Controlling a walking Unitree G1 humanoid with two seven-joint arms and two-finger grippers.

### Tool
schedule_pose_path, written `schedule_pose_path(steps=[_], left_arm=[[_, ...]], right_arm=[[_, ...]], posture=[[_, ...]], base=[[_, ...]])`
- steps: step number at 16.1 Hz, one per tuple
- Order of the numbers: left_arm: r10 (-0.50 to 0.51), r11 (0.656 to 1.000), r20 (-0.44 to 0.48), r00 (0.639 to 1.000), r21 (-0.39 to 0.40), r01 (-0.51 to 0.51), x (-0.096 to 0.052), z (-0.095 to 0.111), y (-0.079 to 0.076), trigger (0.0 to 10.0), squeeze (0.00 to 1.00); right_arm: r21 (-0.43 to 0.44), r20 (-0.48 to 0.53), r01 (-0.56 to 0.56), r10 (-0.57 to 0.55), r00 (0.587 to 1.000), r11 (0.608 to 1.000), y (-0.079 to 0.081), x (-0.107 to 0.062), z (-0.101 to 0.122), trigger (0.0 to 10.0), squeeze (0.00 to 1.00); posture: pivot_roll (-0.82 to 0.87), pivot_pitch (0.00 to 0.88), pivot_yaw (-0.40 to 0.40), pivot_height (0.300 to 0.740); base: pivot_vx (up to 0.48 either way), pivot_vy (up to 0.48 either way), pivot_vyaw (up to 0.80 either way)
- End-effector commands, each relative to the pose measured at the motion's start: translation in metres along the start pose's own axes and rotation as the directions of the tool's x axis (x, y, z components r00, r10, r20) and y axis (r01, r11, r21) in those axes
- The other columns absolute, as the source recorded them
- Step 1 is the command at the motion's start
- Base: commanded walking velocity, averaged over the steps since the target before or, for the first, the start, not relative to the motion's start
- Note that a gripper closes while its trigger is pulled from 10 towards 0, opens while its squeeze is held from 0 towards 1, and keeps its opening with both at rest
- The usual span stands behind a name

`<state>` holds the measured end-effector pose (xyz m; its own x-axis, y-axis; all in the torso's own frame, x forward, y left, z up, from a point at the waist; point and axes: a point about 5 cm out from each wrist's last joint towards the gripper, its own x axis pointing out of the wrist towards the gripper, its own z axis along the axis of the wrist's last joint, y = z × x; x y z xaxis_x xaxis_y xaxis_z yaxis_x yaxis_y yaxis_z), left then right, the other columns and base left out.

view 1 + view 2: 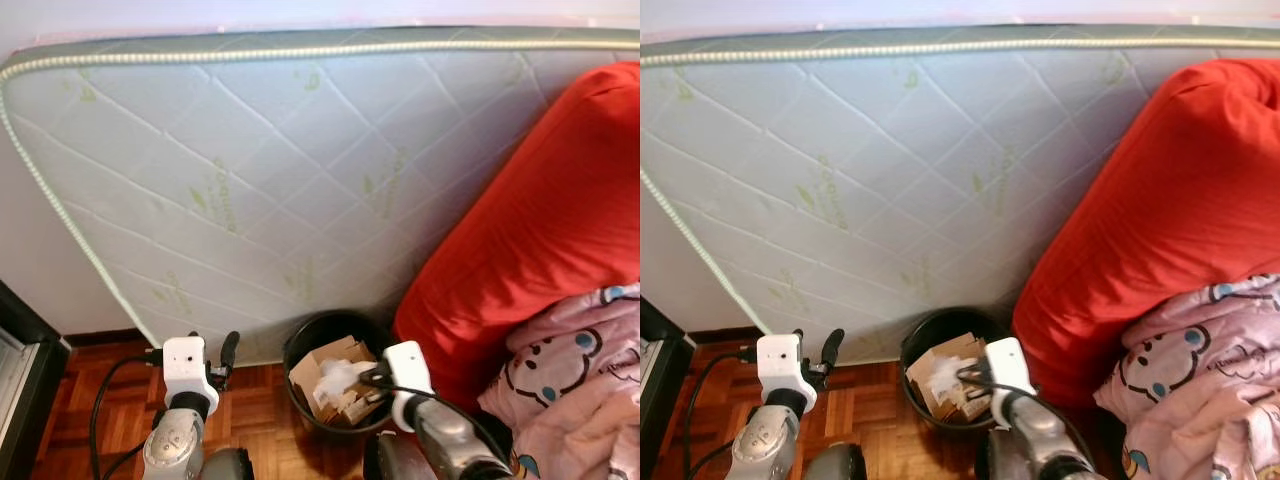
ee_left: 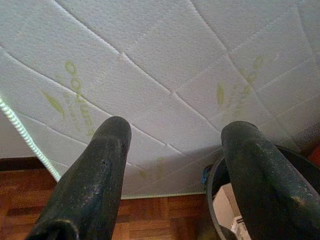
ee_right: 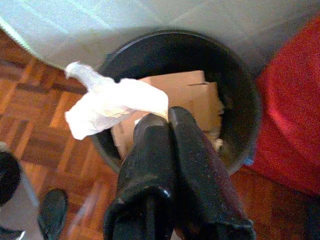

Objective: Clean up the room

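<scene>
A: The right gripper?
B: Fingers pinched together on a white tissue, held above the black bin of cardboard.
A: The left gripper?
B: Spread wide, holding nothing, facing the mattress.

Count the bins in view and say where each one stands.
1. The black bin stands on the wood floor against the mattress, beside the red cushion. The right gripper holds a tissue over it.

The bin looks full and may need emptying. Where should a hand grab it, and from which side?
Grip the bin by its rim on the floor side, from above. The rim is open and thin; mattress and red cushion crowd the other sides.
</scene>
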<state>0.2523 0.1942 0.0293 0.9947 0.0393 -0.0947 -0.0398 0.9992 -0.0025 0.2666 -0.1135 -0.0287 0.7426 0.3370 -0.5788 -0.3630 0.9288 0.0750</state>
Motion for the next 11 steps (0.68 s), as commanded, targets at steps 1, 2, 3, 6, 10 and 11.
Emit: schedule_pose_path(steps=[1, 2, 3, 6, 10, 11], left_arm=[[-0.010, 1.000, -0.007, 1.000, -0.005, 0.010, -0.003, -0.001, -0.001, 10.0, 0.00], [-0.011, 1.000, -0.004, 1.000, -0.003, 0.011, -0.005, 0.000, 0.000, 10.0, 0.00], [-0.011, 1.000, 0.002, 1.000, -0.004, 0.011, -0.005, 0.002, 0.000, 10.0, 0.00], [-0.019, 1.000, 0.043, 0.999, -0.003, 0.019, 0.003, 0.016, 0.000, 10.0, 0.00], [-0.033, 0.999, 0.096, 0.995, -0.004, 0.034, 0.010, 0.033, -0.005, 10.0, 0.00], [-0.035, 0.999, 0.101, 0.994, -0.006, 0.036, 0.010, 0.035, -0.006, 10.0, 0.00]], right_arm=[[-0.006, -0.008, 0.011, -0.011, 1.000, 1.000, -0.002, 0.001, 0.003, 10.0, 0.00], [0.001, -0.009, 0.045, -0.045, 0.999, 0.999, -0.004, 0.003, 0.009, 10.0, 0.00], [0.007, -0.009, 0.059, -0.059, 0.998, 0.998, -0.006, 0.003, 0.010, 10.0, 0.00], [0.056, 0.027, 0.172, -0.174, 0.984, 0.984, -0.024, 0.001, 0.021, 10.0, 0.00], [0.082, 0.126, 0.310, -0.318, 0.940, 0.947, -0.051, 0.000, 0.060, 10.0, 0.00], [0.098, 0.161, 0.321, -0.333, 0.929, 0.942, -0.055, 0.000, 0.076, 10.0, 0.00]], posture=[[-0.04, 0.125, -0.058, 0.628], [-0.03, 0.136, -0.060, 0.628], [-0.03, 0.140, -0.062, 0.628], [-0.02, 0.150, -0.065, 0.628], [-0.02, 0.161, -0.067, 0.628], [-0.01, 0.165, -0.071, 0.628]], base=[[0.000, 0.000, 0.00], [0.000, 0.000, 0.00], [0.000, 0.000, 0.00], [0.000, 0.000, 0.00], [0.000, 0.000, 0.00], [0.000, 0.000, 0.00]])
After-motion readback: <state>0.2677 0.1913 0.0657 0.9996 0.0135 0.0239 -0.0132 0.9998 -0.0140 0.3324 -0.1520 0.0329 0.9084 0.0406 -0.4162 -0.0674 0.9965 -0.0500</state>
